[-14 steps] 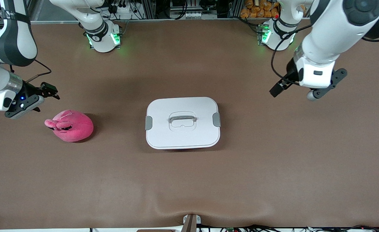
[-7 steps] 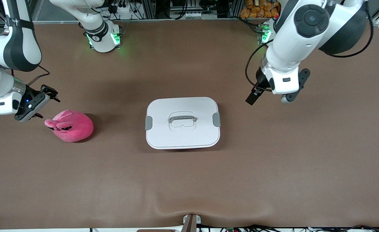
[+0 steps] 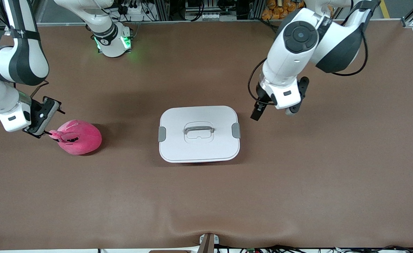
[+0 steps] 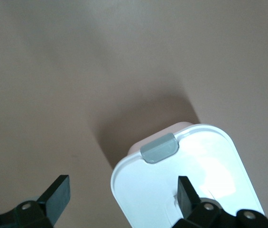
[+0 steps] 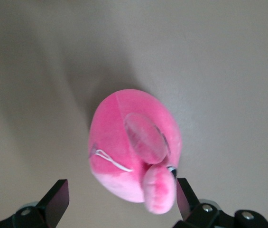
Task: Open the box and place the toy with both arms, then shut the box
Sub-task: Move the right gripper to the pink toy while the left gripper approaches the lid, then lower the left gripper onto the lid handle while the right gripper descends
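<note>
Front view shows us at the approach step: the lid (image 3: 199,133) is on the box (image 3: 192,161), both grey clips seem latched, and nothing is held yet

The box sits near the middle of the table (image 3: 206,203). The toy (image 3: 77,137) lies on the table toward the right arm's end, well apart from the box and about level with it

Our left gripper (image 3: 273,111) hangs over the bare table just beside the box's corner at the left arm's end, close to the side clip (image 3: 236,130). In the left wrist view its fingers (image 4: 58,194) stand wide apart and empty, with that clip (image 4: 159,147) and the white lid (image 4: 205,171) ahead of them

Our right gripper (image 3: 39,123) is still high above the toy, at its eared end. In the right wrist view the fingers (image 5: 57,198) are spread wide with the toy (image 5: 133,147) ahead of them, not yet clasped

Next, we judge, the left gripper must reach the clip or the central handle (image 3: 199,128) and free the lid before the toy can go in. The right gripper needs to settle over the plush body and close gently, since the soft toy will squash and could slip
</note>
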